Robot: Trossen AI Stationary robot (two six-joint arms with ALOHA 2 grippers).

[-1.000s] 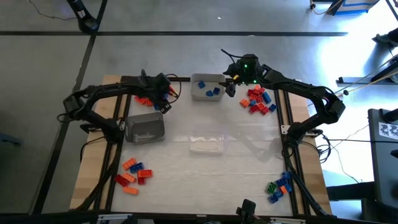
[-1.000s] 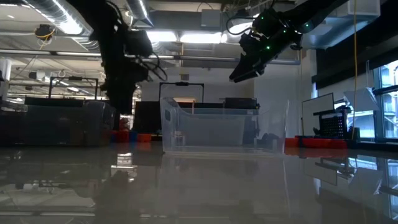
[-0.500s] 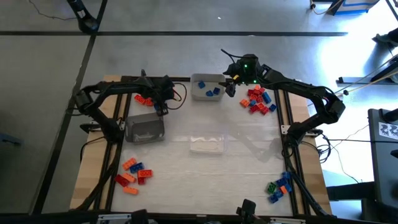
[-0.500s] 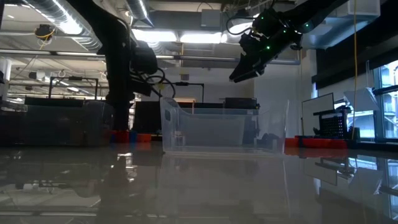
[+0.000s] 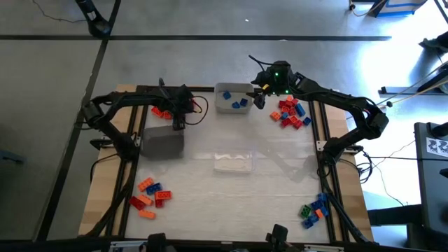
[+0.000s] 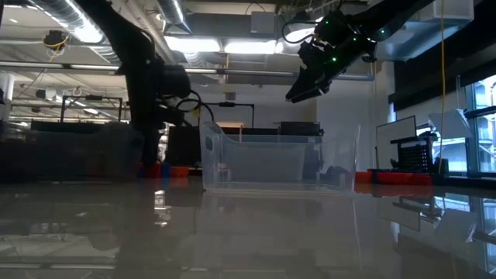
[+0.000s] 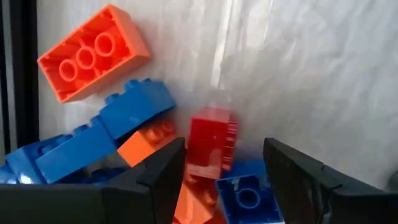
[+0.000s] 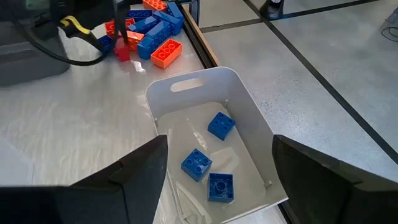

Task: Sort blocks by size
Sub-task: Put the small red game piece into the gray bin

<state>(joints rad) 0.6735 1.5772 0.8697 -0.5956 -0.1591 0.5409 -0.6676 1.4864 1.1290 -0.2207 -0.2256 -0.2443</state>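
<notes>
My left gripper (image 5: 178, 120) is open and low over a pile of red, orange and blue bricks (image 5: 162, 110) at the table's far left. In the left wrist view its fingers (image 7: 163, 171) stand on either side of a red brick (image 7: 211, 144), which is up on end at the pile's edge. The brick also shows in the right wrist view (image 8: 122, 53). My right gripper (image 5: 260, 96) is open and empty above a white tray (image 5: 234, 98), which holds three blue bricks (image 8: 208, 163). My left gripper has the red brick between its open fingers. I cannot tell whether either finger touches it.
A grey tray (image 5: 162, 143) lies just near of the left pile. A clear tray (image 5: 233, 163) is at the table's middle. More brick piles lie at the far right (image 5: 290, 112), near left (image 5: 150, 196) and near right (image 5: 315, 208).
My left gripper has come down over the far-left pile and shifted a little toward the table's near edge, ending with its fingers around the red brick.
</notes>
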